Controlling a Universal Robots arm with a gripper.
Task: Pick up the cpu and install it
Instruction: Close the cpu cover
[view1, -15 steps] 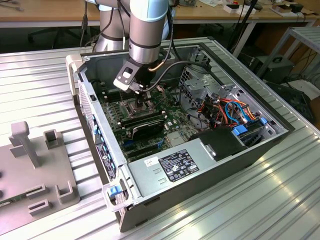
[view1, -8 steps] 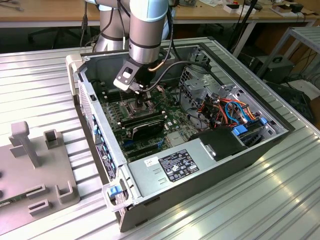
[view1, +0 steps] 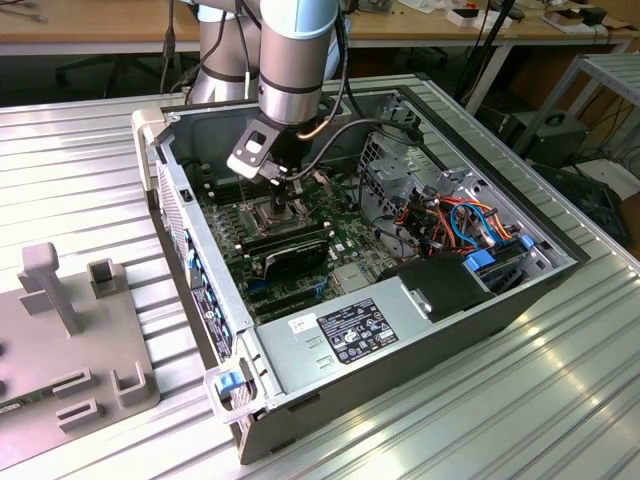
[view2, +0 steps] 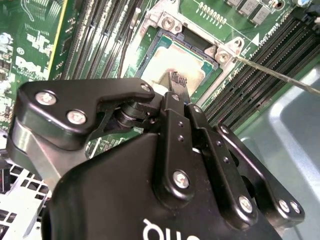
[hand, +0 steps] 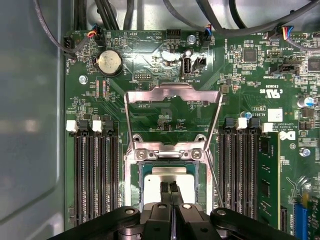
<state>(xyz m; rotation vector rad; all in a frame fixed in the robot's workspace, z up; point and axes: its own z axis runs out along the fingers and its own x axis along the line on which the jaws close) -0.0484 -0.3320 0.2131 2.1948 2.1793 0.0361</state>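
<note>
The cpu (hand: 169, 174) is a small silver-grey square lying flat inside the socket frame (hand: 134, 180) on the green motherboard (hand: 150, 65). In the second wrist view the cpu (view2: 180, 57) sits just beyond the fingertips. My gripper (hand: 170, 188) hovers right over the chip's middle, its two black fingers pressed together with nothing between them; whether the tips touch the metal top cannot be told. The hinged load plate (hand: 172, 88) stands folded back, open. In the exterior view my gripper (view1: 284, 205) reaches down into the open computer case (view1: 190, 230).
Black memory slots (hand: 95, 170) flank the socket on both sides, and the thin lever rod (view2: 280, 75) sticks out beside it. Memory sticks (view1: 285, 240), a power supply (view1: 350, 325) and coloured cables (view1: 450, 215) crowd the case. A grey fixture (view1: 60, 330) stands at the exterior view's left.
</note>
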